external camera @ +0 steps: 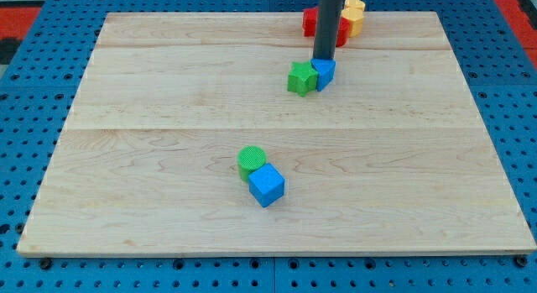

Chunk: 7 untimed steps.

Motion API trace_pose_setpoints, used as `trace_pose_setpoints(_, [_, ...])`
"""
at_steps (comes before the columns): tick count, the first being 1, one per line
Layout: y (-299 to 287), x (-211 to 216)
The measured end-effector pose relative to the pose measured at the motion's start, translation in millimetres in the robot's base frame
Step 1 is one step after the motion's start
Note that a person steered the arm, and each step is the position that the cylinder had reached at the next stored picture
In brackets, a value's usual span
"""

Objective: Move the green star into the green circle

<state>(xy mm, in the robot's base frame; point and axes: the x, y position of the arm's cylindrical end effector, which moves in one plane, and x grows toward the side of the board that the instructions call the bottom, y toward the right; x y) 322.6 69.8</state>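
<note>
Now my tip (323, 58) is sitting at the very top edge of the small blue block (325, 72), touching it or just beside it, toward the view's top of the wooden counter (168, 100). There is no claw on this arm, only the straight dark rod, so nothing is spread or pinching. The green star (301, 78) is lying just at nine o'clock of that small blue block, the two touching, with my tip at about one o'clock from the star. The green circle (251, 159) is resting well apart from the star, down at roughly seven o'clock from it, near the middle of the counter. A blue cube (267, 185) is pressing against the circle at its five o'clock side. Behind the rod, at the counter's top edge, a red block (310, 22) is showing partly hidden, its shape unclear, and a yellow block (354, 14) is standing just at three o'clock of it.
</note>
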Motion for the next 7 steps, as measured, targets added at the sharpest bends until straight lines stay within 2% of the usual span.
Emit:
trace_pose_setpoints(1, [-57.4,25.6])
trace_pose_setpoints(2, [-96.9,75.1])
trace_pose_setpoints(3, [-90.7,142.2])
trace_pose_setpoints(4, [-88.6,135.6])
trace_pose_setpoints(5, [-56.1,101.8])
trace_pose_setpoints(6, [3.6,130.3])
trace_pose_setpoints(7, [-42.0,158.4])
